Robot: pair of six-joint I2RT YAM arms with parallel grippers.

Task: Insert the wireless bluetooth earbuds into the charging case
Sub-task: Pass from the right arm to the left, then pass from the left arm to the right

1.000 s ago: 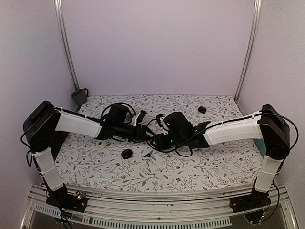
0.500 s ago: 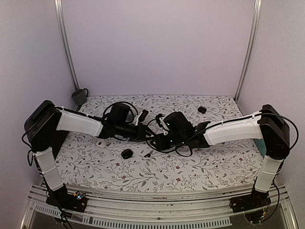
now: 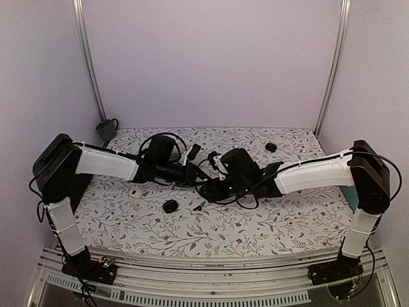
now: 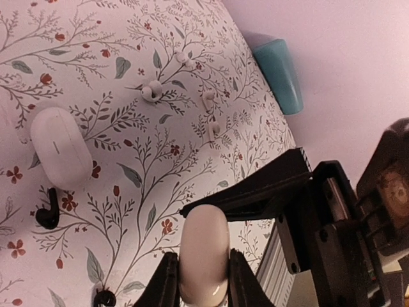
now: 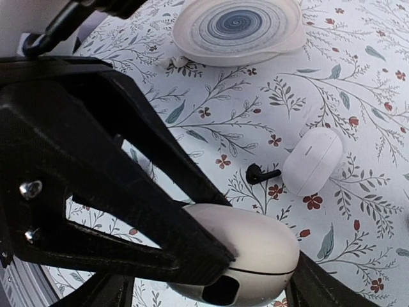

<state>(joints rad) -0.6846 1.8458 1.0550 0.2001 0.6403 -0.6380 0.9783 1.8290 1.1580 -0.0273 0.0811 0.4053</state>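
floral table (image 4: pixel 96 38): a shut white case (image 4: pixel 57 147) lies flat, black bits (image 4: pixel 48 214) just beside it, small white earbuds (image 4: pixel 152 90) scattered nearby, a round dish (image 5: pixel 236 29) well apart.

The left arm (image 3: pixel 105 165) and right arm (image 3: pixel 313 174) both reach inward, their wrists almost meeting. The left gripper (image 4: pixel 201 281) is clamped on a white case (image 4: pixel 203 249). The right gripper (image 5: pixel 265 268) has its jaws spread wide around the case.

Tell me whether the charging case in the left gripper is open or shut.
Shut: the charging case shows only a thin closed seam, no raised lid.
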